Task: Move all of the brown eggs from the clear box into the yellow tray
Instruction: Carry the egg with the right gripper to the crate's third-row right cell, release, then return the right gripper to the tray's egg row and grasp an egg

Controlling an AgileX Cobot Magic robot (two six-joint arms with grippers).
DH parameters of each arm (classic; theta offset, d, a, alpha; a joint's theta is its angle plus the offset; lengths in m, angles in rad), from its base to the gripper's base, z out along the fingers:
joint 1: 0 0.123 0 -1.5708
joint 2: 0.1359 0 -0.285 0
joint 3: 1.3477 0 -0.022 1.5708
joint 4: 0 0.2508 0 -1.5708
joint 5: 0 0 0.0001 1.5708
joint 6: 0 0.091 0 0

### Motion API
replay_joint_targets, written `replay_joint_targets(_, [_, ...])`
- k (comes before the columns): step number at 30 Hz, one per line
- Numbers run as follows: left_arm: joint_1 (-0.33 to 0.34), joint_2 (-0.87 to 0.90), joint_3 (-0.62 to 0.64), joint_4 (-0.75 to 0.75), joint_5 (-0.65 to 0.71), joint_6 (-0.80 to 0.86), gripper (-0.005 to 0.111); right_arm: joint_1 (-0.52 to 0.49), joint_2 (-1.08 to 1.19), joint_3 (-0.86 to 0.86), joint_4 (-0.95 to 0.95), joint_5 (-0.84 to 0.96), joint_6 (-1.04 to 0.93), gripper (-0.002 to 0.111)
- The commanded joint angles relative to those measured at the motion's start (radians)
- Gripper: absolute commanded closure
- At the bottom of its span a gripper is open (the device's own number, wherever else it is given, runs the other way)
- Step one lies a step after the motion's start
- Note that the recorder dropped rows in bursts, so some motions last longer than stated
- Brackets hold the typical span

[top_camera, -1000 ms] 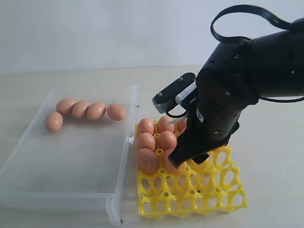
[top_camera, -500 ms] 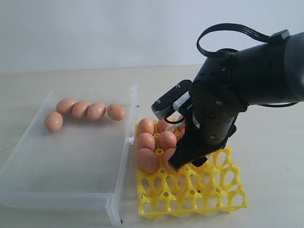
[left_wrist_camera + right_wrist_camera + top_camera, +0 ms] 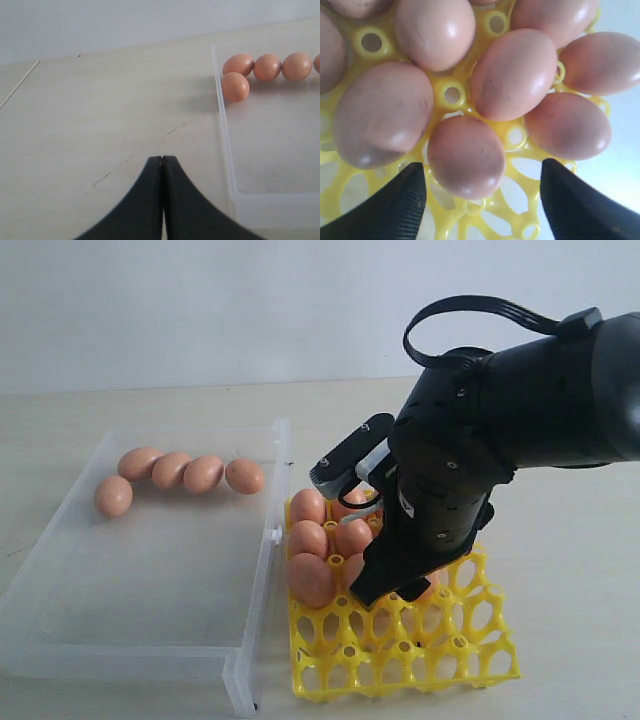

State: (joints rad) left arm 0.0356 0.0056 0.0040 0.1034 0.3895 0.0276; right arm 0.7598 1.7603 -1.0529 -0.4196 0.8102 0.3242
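Entry: one smooth, oval, light orange-brown egg (image 3: 466, 156), seated in a cup of the bright yellow open-lattice plastic egg tray (image 3: 440, 90), at the edge of a crowded cluster of like eggs. Five more brown eggs (image 3: 204, 473) lie at the far end of the shallow transparent plastic box (image 3: 150, 580), not yet moved. Hazards: the seated egg leans close against its neighbours, and one ribbed black fingertip (image 3: 405, 200) stands just beside its shell. A lift that drifts sideways could clip the egg, rock it from its cup or knock the adjoining ones. The tray looks light and unanchored on the pale surface (image 3: 570, 570), so a snag on a post could drag it. Right jaws: spread wide, one to either side of this egg with a gap showing on both sides, gripping nothing. Left jaws: pressed together with nothing between them, over bare surface beside the box wall.
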Motion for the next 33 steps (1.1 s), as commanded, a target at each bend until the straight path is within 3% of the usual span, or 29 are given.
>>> replay_joint_targets(1, [-0.008,-0.006,-0.004,-0.002,-0.009,-0.006,0.107,0.013,-0.049,-0.026,-0.033,0.036,0.02,0.047])
replay_joint_targets(4, [-0.008,-0.006,-0.004,-0.002,-0.009,-0.006,0.107,0.025,-0.098,-0.095,-0.043,0.046,0.042,0.059])
replay_joint_targets(9, [-0.008,-0.006,-0.004,-0.002,-0.009,-0.006,0.107,0.032,-0.102,-0.199,0.2,-0.236,-0.175,0.108])
replay_joint_targets(10, [-0.008,-0.006,-0.004,-0.002,-0.009,-0.006,0.107,0.032,-0.084,-0.212,0.277,-0.28,-0.236,0.108])
replay_joint_targets(14, [-0.008,-0.006,-0.004,-0.002,-0.009,-0.006,0.107,0.029,0.061,-0.333,0.572,-0.344,-0.368,0.108])
replay_joint_targets(16, [-0.008,-0.006,-0.004,-0.002,-0.009,-0.006,0.107,0.029,0.155,-0.428,0.602,-0.329,-0.377,0.108])
replay_joint_targets(18, [-0.008,-0.006,-0.004,-0.002,-0.009,-0.006,0.107,0.031,0.286,-0.601,0.58,-0.218,-0.375,0.101])
replay_joint_targets(20, [-0.008,-0.006,-0.004,-0.002,-0.009,-0.006,0.107,0.036,0.415,-0.784,0.634,-0.131,-0.324,0.085])
replay_joint_targets(21, [-0.008,-0.006,-0.004,-0.002,-0.009,-0.006,0.107,0.036,0.501,-0.908,0.684,-0.09,-0.311,0.069])
replay_joint_targets(23, [-0.008,-0.006,-0.004,-0.002,-0.009,-0.006,0.107,0.036,0.613,-1.08,0.767,-0.063,-0.286,0.054])
replay_joint_targets(29, [-0.008,-0.006,-0.004,-0.002,-0.009,-0.006,0.107,0.036,0.87,-1.425,0.849,-0.027,-0.174,0.053])
replay_joint_targets(33, [-0.008,-0.006,-0.004,-0.002,-0.009,-0.006,0.107,0.034,0.929,-1.486,0.843,-0.013,-0.153,0.053])
